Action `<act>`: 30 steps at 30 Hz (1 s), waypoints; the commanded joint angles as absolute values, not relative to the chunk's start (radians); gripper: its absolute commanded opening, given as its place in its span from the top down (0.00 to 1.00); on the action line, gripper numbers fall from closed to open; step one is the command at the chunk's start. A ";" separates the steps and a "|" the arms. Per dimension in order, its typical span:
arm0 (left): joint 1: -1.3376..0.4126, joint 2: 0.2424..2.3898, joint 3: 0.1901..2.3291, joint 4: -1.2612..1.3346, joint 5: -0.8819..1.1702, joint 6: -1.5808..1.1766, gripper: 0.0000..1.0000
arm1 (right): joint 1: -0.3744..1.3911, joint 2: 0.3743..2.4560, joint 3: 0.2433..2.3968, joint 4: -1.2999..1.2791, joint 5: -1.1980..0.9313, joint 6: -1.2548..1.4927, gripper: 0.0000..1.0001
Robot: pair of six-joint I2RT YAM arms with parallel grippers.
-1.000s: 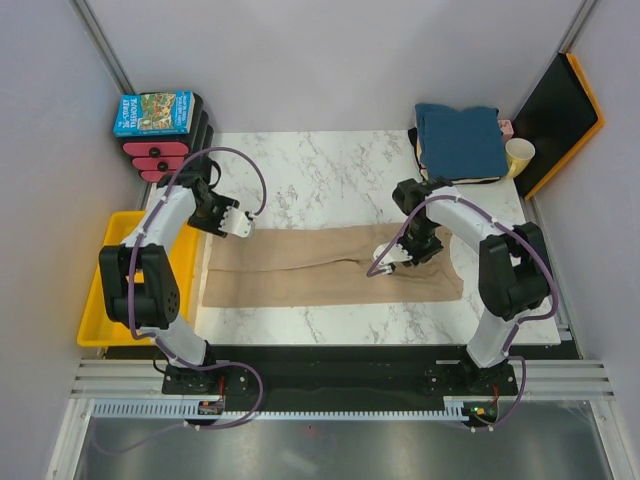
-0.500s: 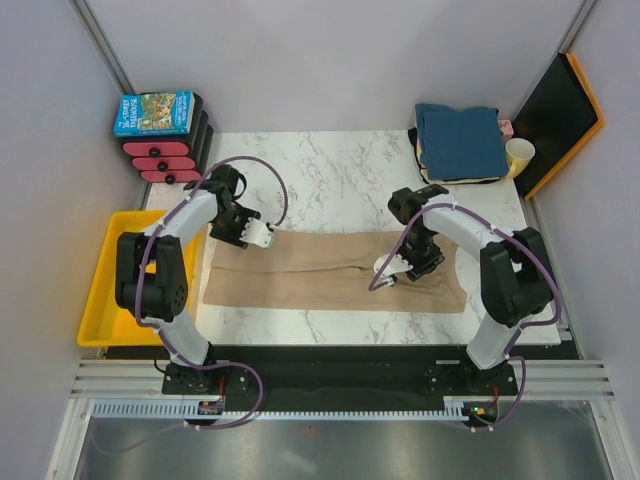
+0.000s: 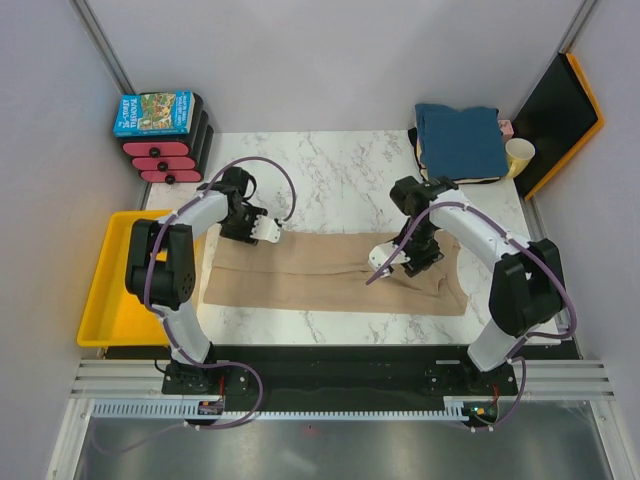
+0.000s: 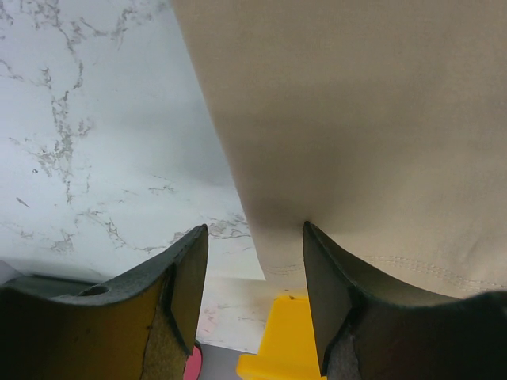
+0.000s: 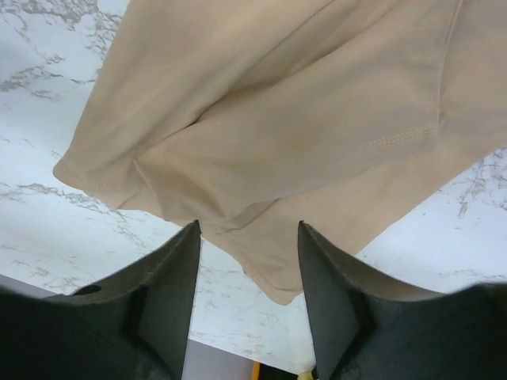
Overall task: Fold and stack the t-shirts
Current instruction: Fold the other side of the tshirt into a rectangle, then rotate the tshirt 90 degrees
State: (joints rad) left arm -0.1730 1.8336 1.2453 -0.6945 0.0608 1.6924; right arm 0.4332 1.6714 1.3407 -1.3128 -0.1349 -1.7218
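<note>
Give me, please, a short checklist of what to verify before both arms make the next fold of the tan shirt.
1. The left gripper is open: ok, jaws apart over the left hem of the tan shirt.
2. The right gripper is open: ok, jaws apart over layered cloth with a stitched hem.
3. Fingertips touch the cloth: cannot tell from either wrist view.
4. Shirt lies as a long flat strip on the table: ok, with some creases near the right gripper.
5. Shirt wholly on the table: ok, its left hem ends on the marble, beside the yellow tray.
6. Stacking place ready: ok, the teal shirt lies folded at the far right corner.
</note>
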 commanded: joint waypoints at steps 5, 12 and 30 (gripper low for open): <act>-0.186 1.882 1.322 -0.618 0.035 1.589 0.42 | 0.379 1.735 1.360 -1.037 -0.055 -1.523 0.94; -0.204 1.878 1.309 -0.617 0.029 1.560 0.42 | 0.278 1.873 1.465 -1.003 -0.101 -1.443 1.00; -0.245 2.032 1.279 -0.468 -0.196 1.520 0.44 | 0.270 2.003 1.424 -0.871 -0.069 -1.456 1.00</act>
